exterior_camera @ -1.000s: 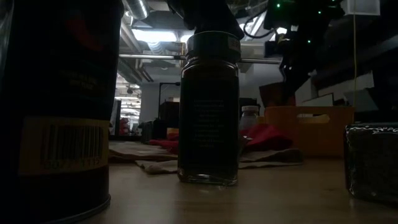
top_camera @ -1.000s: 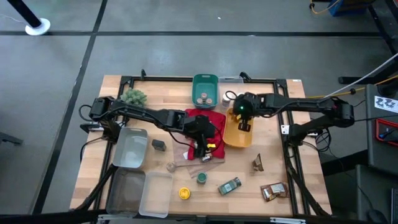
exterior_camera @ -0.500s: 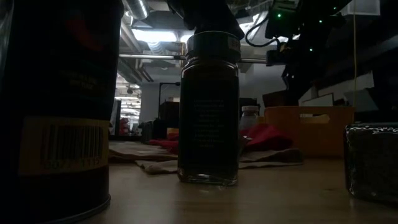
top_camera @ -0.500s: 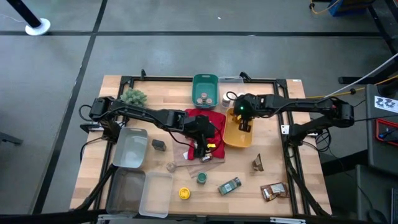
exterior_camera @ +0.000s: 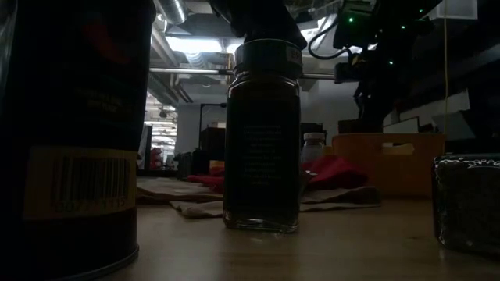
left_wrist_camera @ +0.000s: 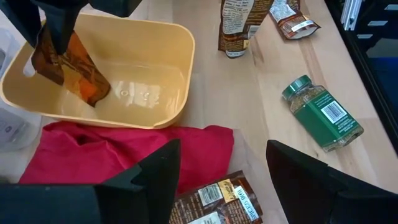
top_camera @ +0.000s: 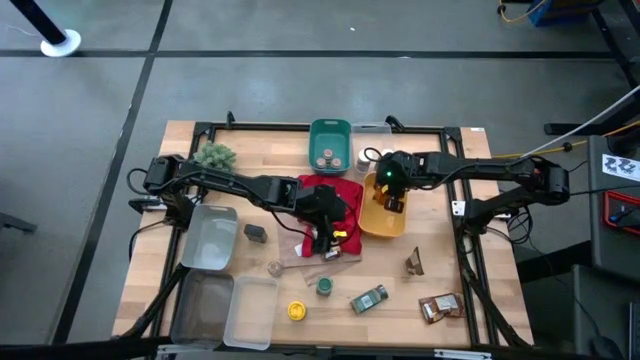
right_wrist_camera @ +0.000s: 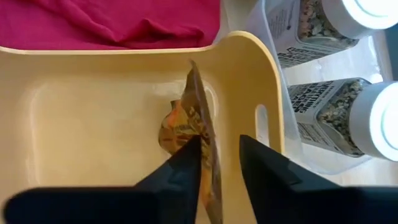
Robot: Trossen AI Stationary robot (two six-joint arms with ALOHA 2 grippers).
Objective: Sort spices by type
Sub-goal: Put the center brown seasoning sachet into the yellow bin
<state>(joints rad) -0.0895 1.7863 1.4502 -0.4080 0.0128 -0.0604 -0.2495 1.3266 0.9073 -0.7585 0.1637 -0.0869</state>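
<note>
**Packet may snag on release**

High view: right gripper (top_camera: 393, 201) over yellow bin (top_camera: 382, 227); left gripper (top_camera: 328, 238) open, empty, above red cloth (top_camera: 334, 189).

Right wrist view: fingers slightly parted around foil packet (right_wrist_camera: 194, 138), standing on edge inside the bin; it could cling or topple.

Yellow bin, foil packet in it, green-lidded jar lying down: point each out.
yellow bin (left_wrist_camera: 177, 74), left wrist view, right wall.
foil packet (left_wrist_camera: 78, 68), left wrist view, orange face.
green-lidded jar (left_wrist_camera: 323, 115), left wrist view, green label.
</note>
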